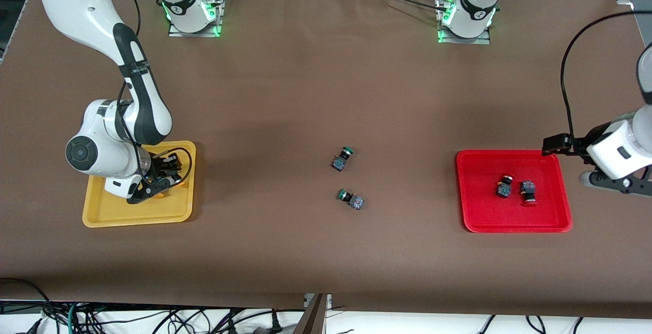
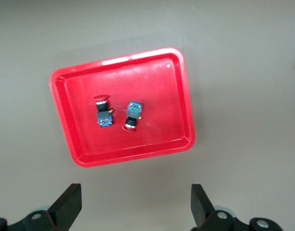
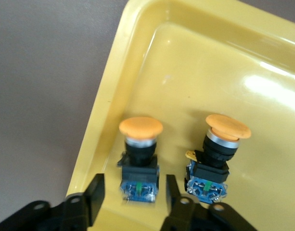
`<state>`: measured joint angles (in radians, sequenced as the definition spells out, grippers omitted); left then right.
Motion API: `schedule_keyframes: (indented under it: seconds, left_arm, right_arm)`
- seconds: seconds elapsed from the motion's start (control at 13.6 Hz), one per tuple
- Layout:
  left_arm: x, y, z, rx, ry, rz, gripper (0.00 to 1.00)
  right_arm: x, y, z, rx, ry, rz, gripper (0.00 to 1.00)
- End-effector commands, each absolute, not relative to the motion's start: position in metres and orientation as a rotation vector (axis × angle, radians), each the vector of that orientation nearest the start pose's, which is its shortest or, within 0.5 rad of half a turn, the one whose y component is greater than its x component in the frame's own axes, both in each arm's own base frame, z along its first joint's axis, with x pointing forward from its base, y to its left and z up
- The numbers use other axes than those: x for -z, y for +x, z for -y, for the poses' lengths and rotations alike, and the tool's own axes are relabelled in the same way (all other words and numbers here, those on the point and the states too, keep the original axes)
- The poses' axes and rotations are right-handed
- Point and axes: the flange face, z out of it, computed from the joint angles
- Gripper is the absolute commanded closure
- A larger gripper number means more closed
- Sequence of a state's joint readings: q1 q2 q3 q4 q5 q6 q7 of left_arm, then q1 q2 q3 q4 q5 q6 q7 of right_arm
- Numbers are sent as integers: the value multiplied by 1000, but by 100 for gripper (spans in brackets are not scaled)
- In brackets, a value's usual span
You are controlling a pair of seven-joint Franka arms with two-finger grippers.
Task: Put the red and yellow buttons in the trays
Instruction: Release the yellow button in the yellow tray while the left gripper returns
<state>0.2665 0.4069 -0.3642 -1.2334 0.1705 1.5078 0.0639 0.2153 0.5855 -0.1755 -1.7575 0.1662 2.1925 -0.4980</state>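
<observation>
**All four buttons look home**

Yellow button (image 3: 139,161) lies in the yellow tray (image 1: 102,214), cap at 12 o'clock from the right gripper (image 3: 133,195). Its jaws straddle the body, parted, not visibly pinching. Second yellow button (image 3: 215,156) lies just beside. Both red buttons (image 2: 105,111) sit in the red tray (image 2: 178,82); left gripper (image 2: 136,204) hangs spread wide, clear of it.

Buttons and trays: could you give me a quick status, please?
Left gripper open, beside red tray. Right gripper open astride one yellow button in yellow tray. Both red buttons trayed.
</observation>
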Motion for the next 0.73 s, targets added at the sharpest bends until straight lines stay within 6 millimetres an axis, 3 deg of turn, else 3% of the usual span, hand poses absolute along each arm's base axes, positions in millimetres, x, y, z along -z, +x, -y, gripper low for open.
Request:
schedule_keyframes:
  seconds: [0.0,0.07,0.15,0.22,0.37,0.51,0.66]
  left_arm:
    - [-587,628,7,-118,-3085,-41,0]
    - [-593,612,6,-126,-3122,57,0]
    - [-587,597,4,-156,-3199,110,0]
    - [-593,582,3,-60,-3227,114,0]
    - [-592,559,11,12,-3100,33,0]
    - [-590,558,4,11,-3075,35,0]
    - [-588,559,-10,12,-3157,102,0]
  right_arm:
    - [-275,643,-58,-125,-2969,723,0]
    - [-292,644,-70,-87,-2970,733,0]
    - [-311,644,-80,-47,-2987,667,0]
    - [-326,643,-91,-18,-3004,585,0]
    - [-354,636,-119,21,-3017,482,0]
    - [-393,624,-125,17,-3012,413,0]
    - [-451,601,-127,0,-2991,395,0]
